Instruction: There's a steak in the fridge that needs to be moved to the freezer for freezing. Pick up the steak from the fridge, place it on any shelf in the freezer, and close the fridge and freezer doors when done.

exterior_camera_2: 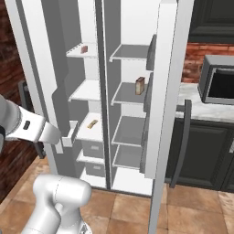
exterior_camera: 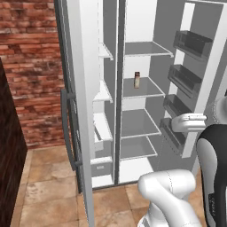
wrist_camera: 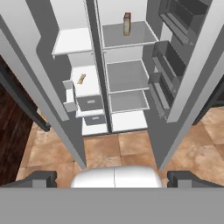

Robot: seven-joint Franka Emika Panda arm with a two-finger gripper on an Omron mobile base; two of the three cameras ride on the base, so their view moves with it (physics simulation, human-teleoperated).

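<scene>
The gripper point(wrist_camera: 113, 179) stands wide open and empty, its two dark fingertips point(wrist_camera: 43, 178) far apart at the bottom of the hand view. It hangs back from the refrigerator, above the tan tile floor point(wrist_camera: 131, 146), and looks into both open sections.

Straight ahead of it is the freezer point(wrist_camera: 87, 94), the narrow left section, with short white shelves and two white drawers low down. A small yellowish item point(wrist_camera: 81, 78) lies on one of its middle shelves. In the right base view a small reddish piece sits on the upper freezer shelf; it is too small to be sure, but it looks like the steak point(exterior_camera_2: 84, 49), lying flat near the shelf's front edge.

Just beside the freezer, across a grey divider, is the fridge point(wrist_camera: 127, 74), the wider section. Its wide white shelves are bare except for a tan-brown boxy item, which stands upright on the second shelf from the top.

Both doors are swung fully out. The freezer door point(exterior_camera: 82, 111) is at the left, its dark bar handle facing outward. The fridge door point(exterior_camera_2: 160, 114) is at the right, with dark bins on its inner face.

Farther out, a brick wall point(exterior_camera: 31, 66) stands to the left of the refrigerator. To the right, a microwave point(exterior_camera_2: 219, 80) rests on a pale tabletop point(exterior_camera_2: 196, 107) above dark cabinets.
</scene>
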